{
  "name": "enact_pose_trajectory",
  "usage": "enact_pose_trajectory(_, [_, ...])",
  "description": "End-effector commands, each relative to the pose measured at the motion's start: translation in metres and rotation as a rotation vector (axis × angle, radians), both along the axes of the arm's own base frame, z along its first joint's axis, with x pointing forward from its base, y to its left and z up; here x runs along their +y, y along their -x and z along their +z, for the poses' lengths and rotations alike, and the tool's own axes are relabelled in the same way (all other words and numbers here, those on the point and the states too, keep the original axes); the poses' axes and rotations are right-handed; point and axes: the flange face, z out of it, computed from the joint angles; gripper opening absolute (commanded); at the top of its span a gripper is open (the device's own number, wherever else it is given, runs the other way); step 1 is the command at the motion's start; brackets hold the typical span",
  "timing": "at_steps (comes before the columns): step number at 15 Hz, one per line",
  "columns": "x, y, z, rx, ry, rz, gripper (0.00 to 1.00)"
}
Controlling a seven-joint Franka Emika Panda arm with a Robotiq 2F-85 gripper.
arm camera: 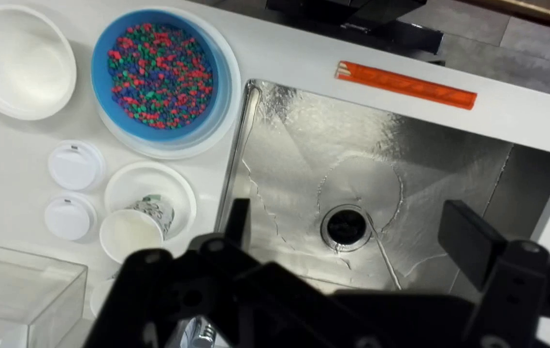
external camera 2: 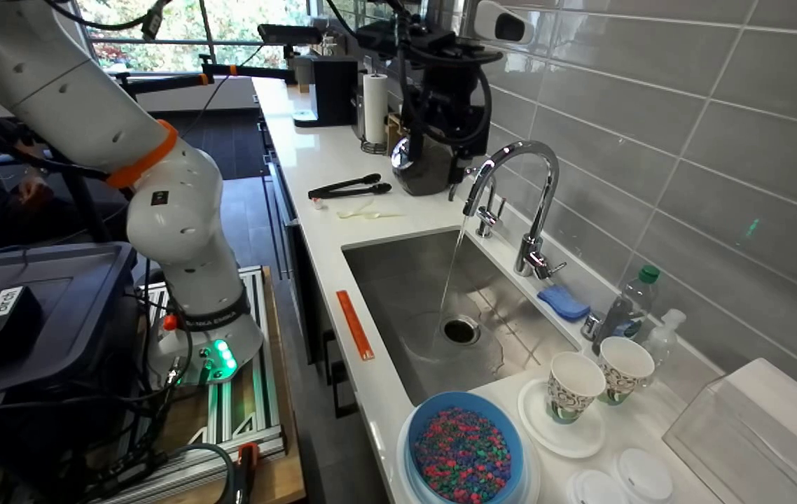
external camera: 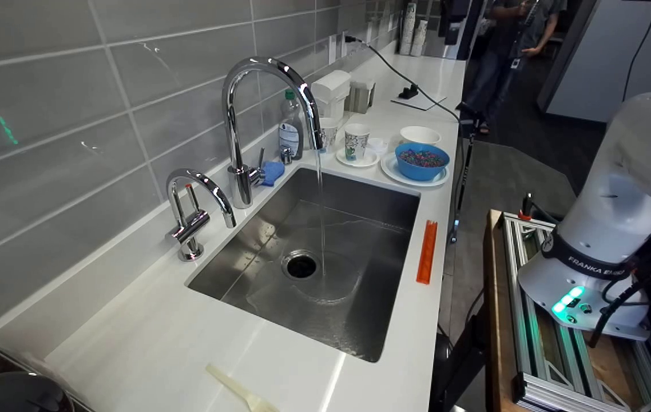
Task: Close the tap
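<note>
The tap (external camera: 233, 131) is a tall chrome gooseneck at the sink's wall side, and it also shows in an exterior view (external camera 2: 545, 203). Water (external camera: 321, 212) runs from its spout into the sink. Its small lever (external camera: 261, 160) is at the side of the body; it also shows in an exterior view (external camera 2: 556, 267). My gripper (arm camera: 352, 227) is open and empty, with its fingers wide apart over the sink in the wrist view. In an exterior view my gripper (external camera 2: 460, 175) appears beside the tap's arch; the gap cannot be told. The wrist view hides the tap behind the gripper.
A short chrome tap (external camera: 188, 226) stands beside the tap. A blue sponge (external camera 2: 563, 302), a soap bottle (external camera 2: 626, 308) and paper cups (external camera 2: 573, 388) stand near the lever side. A blue bowl (arm camera: 103, 77) and an orange strip (arm camera: 408, 86) lie along the sink's edge.
</note>
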Motion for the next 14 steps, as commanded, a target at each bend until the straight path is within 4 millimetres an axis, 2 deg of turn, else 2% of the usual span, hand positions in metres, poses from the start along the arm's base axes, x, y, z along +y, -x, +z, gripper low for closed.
enact_pose_trajectory(1, [0.012,-0.041,-0.002,-0.042,-0.055,0.012,1.0])
enact_pose_trajectory(6, [0.015,-0.087,-0.012,-0.134,-0.162,-0.019,1.0])
enact_pose_trajectory(14, [-0.011,-0.15,-0.065,-0.307,-0.311,-0.133,1.0])
